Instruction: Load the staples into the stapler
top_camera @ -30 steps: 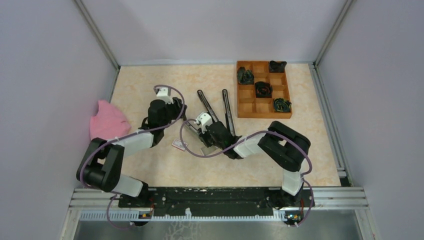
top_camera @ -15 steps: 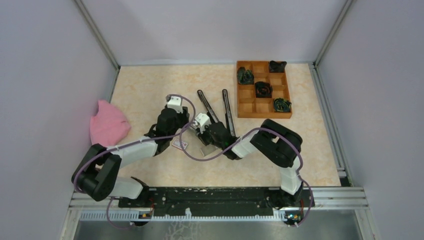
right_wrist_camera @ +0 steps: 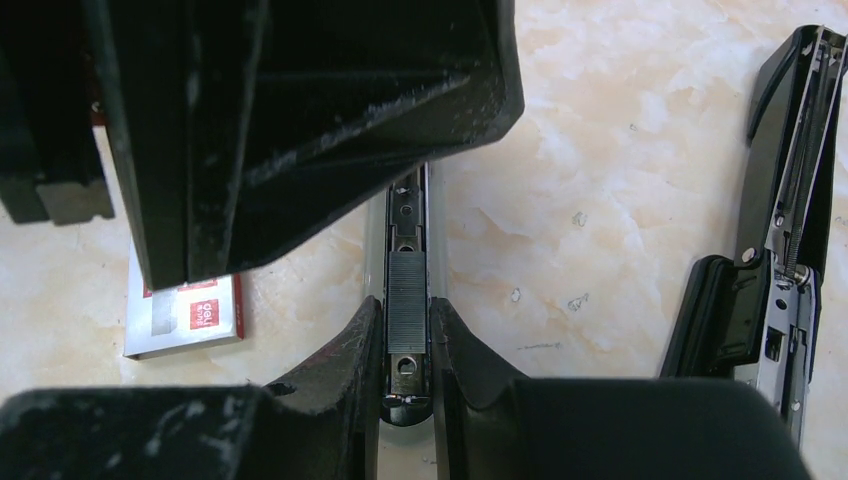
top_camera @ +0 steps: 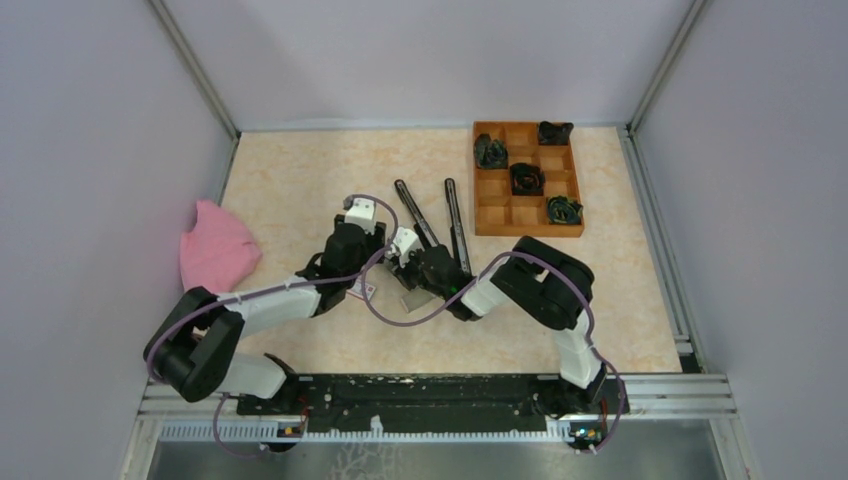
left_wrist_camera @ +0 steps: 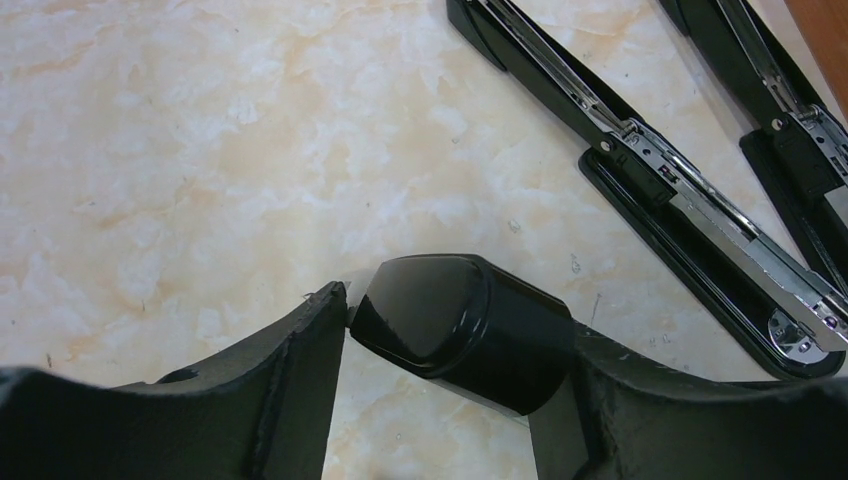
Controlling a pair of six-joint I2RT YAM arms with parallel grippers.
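A stapler lies open between my two grippers, its silver magazine rail (right_wrist_camera: 406, 215) facing up with a grey strip of staples (right_wrist_camera: 406, 300) in it. My right gripper (right_wrist_camera: 406, 322) is shut on the sides of that rail, and it sits mid-table in the top view (top_camera: 415, 280). My left gripper (left_wrist_camera: 450, 330) is opening at the stapler's glossy black rounded top arm (left_wrist_camera: 450, 320), just left of the right gripper in the top view (top_camera: 372, 258). The white-and-red staple box (right_wrist_camera: 185, 315) lies flat on the table beside the rail (top_camera: 362, 290).
Two more black staplers lie opened out beyond the grippers (top_camera: 417, 212) (top_camera: 455, 220), and both show in the left wrist view (left_wrist_camera: 700, 220) (left_wrist_camera: 790, 130). A wooden compartment tray (top_camera: 478, 180) with dark items stands at the back right. A pink cloth (top_camera: 215, 245) lies at the left wall.
My left gripper has moved right and nearer, up to the stapler beside the right gripper. The right gripper has barely shifted and stays on the stapler.
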